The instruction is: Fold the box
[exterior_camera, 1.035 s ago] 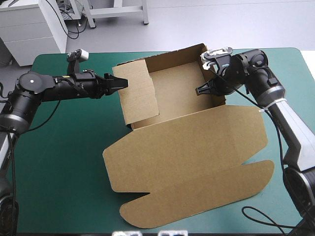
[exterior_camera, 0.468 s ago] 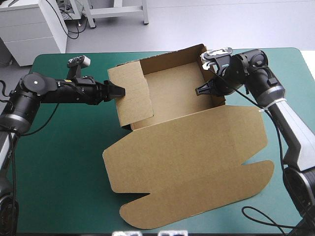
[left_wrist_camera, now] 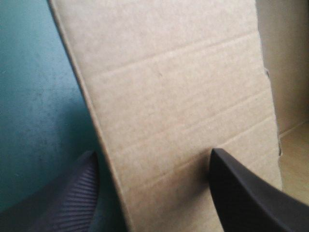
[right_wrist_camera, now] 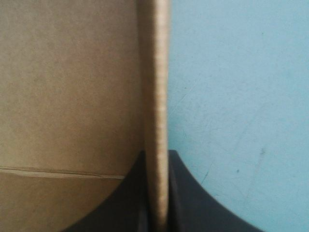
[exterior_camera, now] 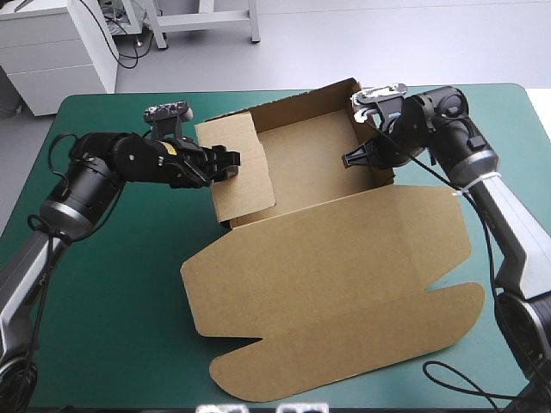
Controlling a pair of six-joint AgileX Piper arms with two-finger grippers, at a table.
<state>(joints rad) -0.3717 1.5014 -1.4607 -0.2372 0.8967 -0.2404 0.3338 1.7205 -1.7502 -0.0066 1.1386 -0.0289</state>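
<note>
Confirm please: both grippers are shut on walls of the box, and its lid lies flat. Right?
No. Only the right gripper is shut on a wall of the box; the left wrist view shows the left gripper open, astride its wall.

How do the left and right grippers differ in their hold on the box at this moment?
The left gripper is open, fingers apart astride the left wall's edge; the right gripper is shut on the right wall. The left gripper reaches in from the table's left, the right gripper from its right. Both are at raised walls of the brown box.
</note>
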